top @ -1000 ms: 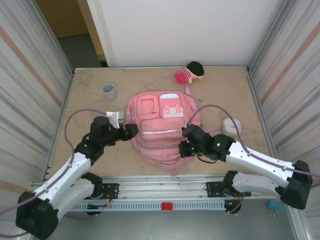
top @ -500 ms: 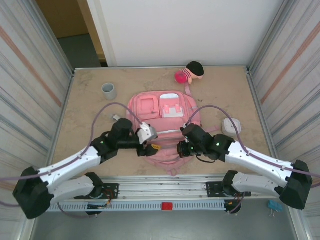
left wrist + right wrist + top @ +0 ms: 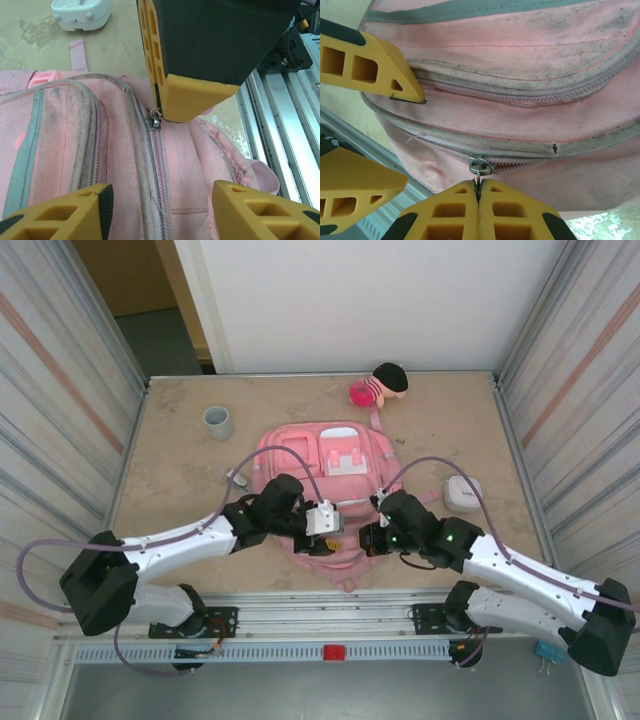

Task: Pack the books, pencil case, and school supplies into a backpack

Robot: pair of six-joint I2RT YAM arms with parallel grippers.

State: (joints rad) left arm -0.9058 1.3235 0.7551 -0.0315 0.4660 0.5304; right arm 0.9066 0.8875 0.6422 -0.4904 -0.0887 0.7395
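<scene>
Pinching the zip pull (image 3: 479, 167), the shut right claw (image 3: 479, 194) could slip off that tiny tab. Opposite it, the half-open, empty left claw (image 3: 160, 210) isn't pinning the backpack (image 3: 65, 130), which may drag.

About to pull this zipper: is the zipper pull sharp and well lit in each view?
Right wrist: zipper pull crisp, evenly lit, no glare, pinched in the right gripper. Left wrist: pull sharp too, lightly shaded under that gripper's finger. Top external: even light, walls splayed by the wide lens, pull too small to make out.
</scene>
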